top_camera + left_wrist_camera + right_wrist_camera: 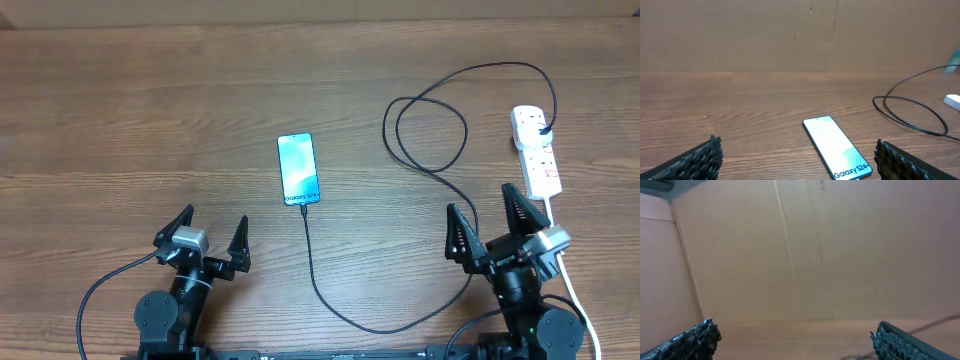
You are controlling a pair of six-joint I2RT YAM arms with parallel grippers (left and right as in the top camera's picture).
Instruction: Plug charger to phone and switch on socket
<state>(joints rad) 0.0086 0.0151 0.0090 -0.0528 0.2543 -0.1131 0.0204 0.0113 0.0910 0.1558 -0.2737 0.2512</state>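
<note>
The phone (298, 168) lies flat in the middle of the table, screen lit. It also shows in the left wrist view (837, 146), reading "Galaxy S24+". The black charger cable (312, 262) runs from the phone's near end, curves right, loops (430, 130) and reaches a black plug (543, 128) seated in the white power strip (535, 152) at the far right. My left gripper (212, 228) is open and empty, near the front edge, left of the phone. My right gripper (487, 220) is open and empty, just in front of the strip.
The strip's thick white cord (572, 285) runs down past the right arm. A brown cardboard wall (790, 35) stands behind the wooden table. The cable loop (912, 112) lies right of the phone in the left wrist view.
</note>
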